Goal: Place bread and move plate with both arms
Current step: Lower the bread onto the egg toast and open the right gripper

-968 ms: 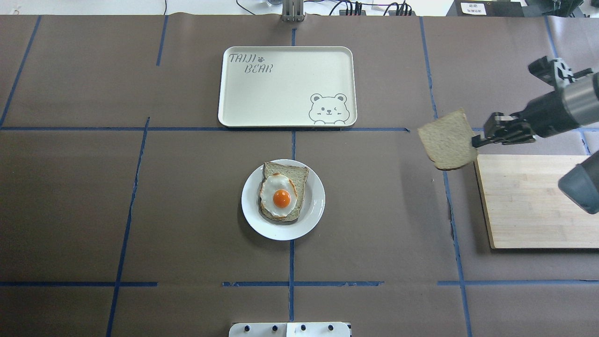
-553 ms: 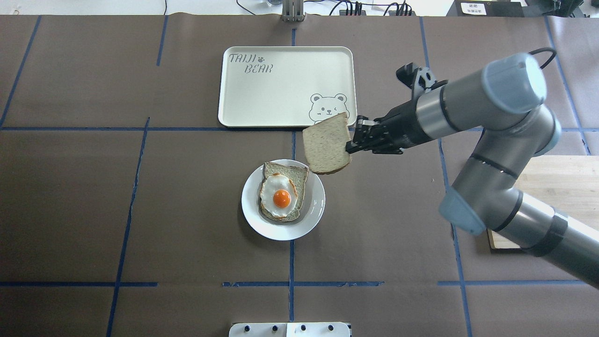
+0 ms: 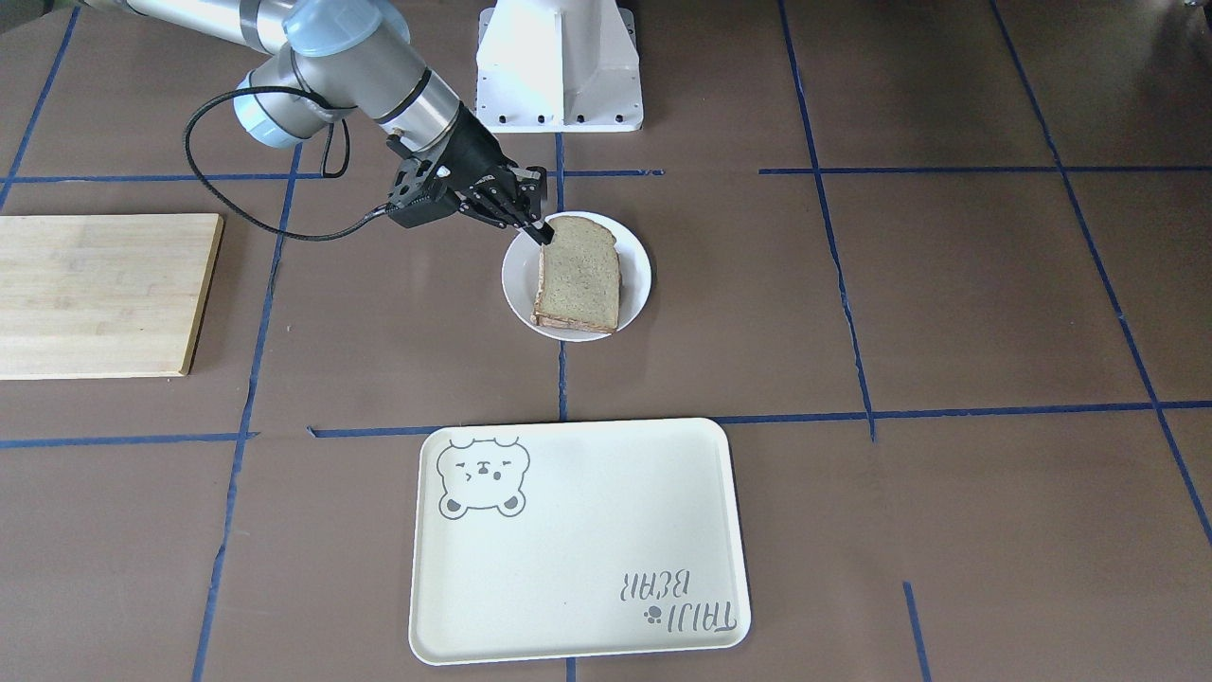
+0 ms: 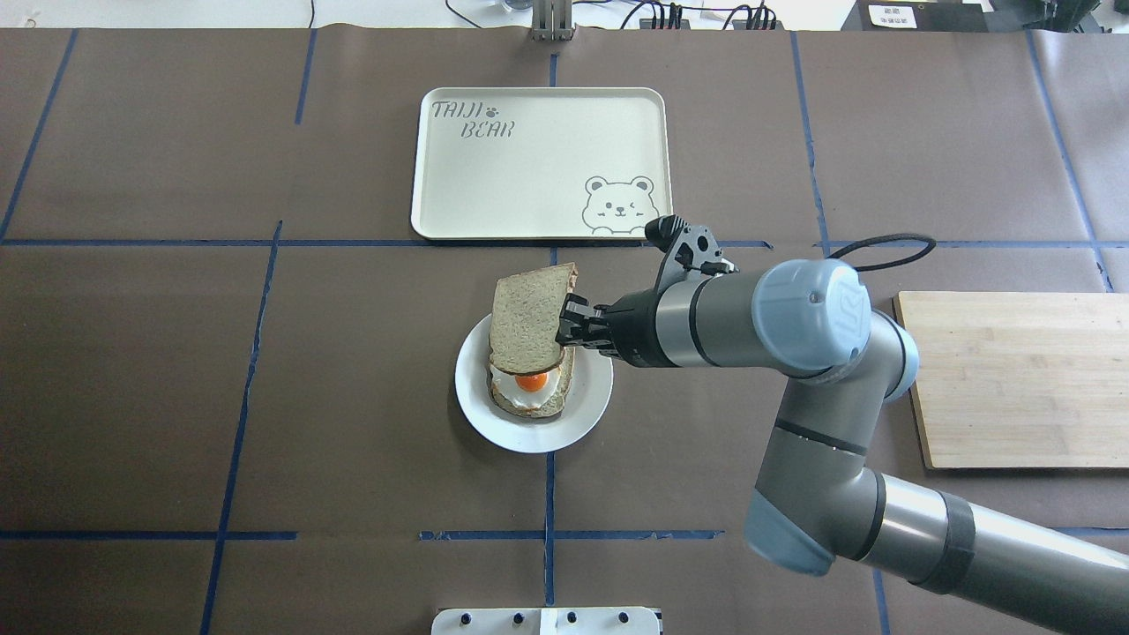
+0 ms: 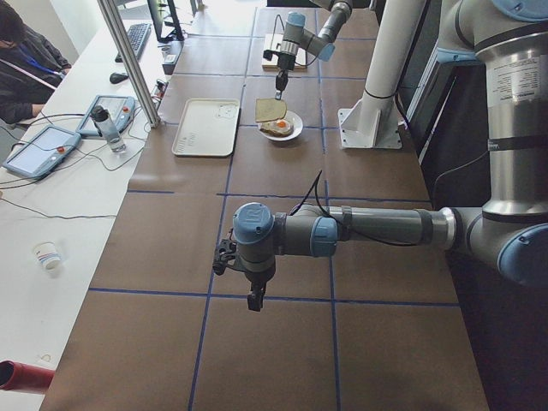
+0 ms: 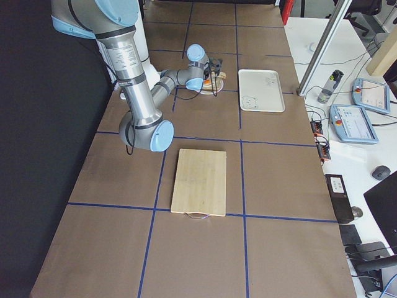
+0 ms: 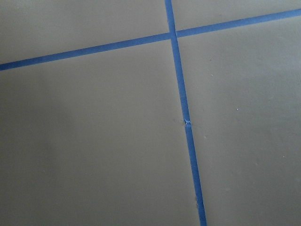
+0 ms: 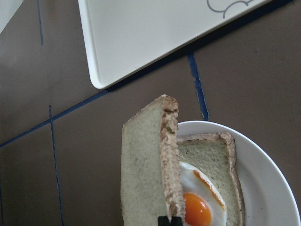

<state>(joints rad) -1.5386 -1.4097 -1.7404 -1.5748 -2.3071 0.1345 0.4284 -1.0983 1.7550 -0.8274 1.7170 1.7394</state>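
My right gripper (image 4: 564, 331) is shut on the bread (image 4: 527, 322), a pale slice with a thin brown crust, gripped at its right edge. The slice hangs tilted just over the white plate (image 4: 591, 401) and covers most of the toast with a fried egg (image 4: 532, 388). The front-facing view shows the bread (image 3: 578, 275) over the plate (image 3: 516, 275), hiding the egg. The right wrist view shows the slice (image 8: 146, 174) edge-on above the egg toast (image 8: 202, 207). My left gripper (image 5: 255, 300) shows only in the exterior left view, far from the plate. I cannot tell whether it is open or shut.
A cream tray with a bear drawing (image 4: 529, 168) lies beyond the plate. A wooden cutting board (image 4: 1014, 379) lies at the right. Blue tape lines cross the brown table cover. The left wrist view shows only table cover and tape.
My right arm has swept left from beside the cutting board, carrying the bread to a spot over the plate and egg toast. The plate has not moved.
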